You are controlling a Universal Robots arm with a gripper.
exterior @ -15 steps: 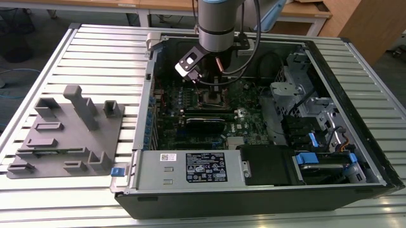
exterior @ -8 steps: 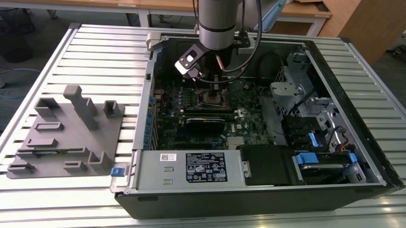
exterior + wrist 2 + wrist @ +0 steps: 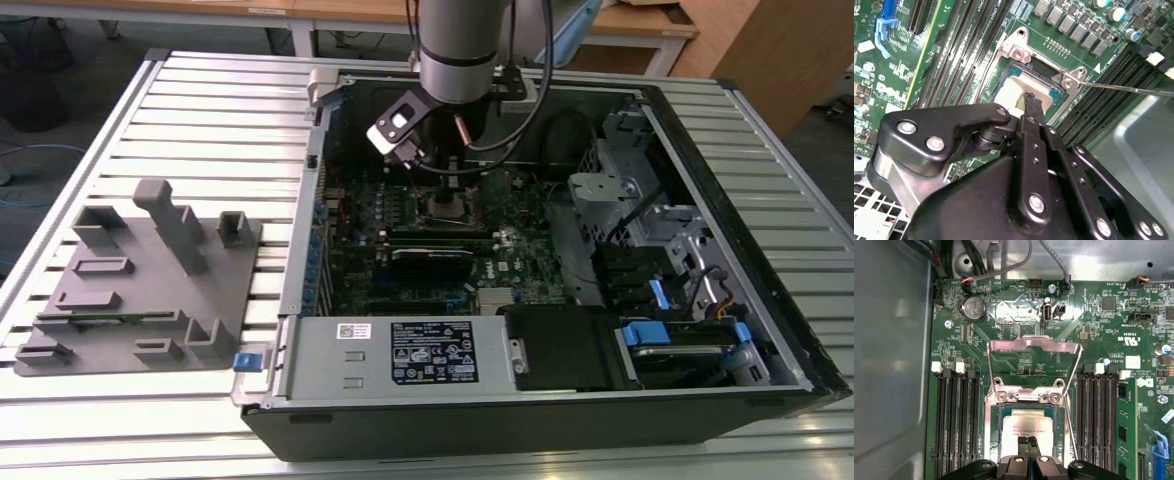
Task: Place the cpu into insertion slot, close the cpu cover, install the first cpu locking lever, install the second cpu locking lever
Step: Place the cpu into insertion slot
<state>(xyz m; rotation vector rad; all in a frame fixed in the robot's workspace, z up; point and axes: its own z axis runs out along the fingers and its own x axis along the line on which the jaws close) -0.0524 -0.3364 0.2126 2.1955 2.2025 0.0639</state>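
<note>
The cpu (image 3: 1026, 426) lies flat in the insertion slot (image 3: 1002, 413), silvery top up, inside the open computer case (image 3: 534, 430) on the slatted bench (image 3: 174, 110). It looks square with the rim, though the claw hides its near edge.

The claw (image 3: 1027, 441) has its fingertips pressed together with nothing between them. It hangs directly over the cpu; whether touching or just above, cannot tell.

The cpu cover (image 3: 1031, 344) is swung up on its hinge, its window frame standing open beyond the slot. One thin wire lever (image 3: 1126, 89) sticks out sideways, unlatched.

Judgement: the placing step is done or nearly so. Closing the cover and setting both levers are left.
</note>
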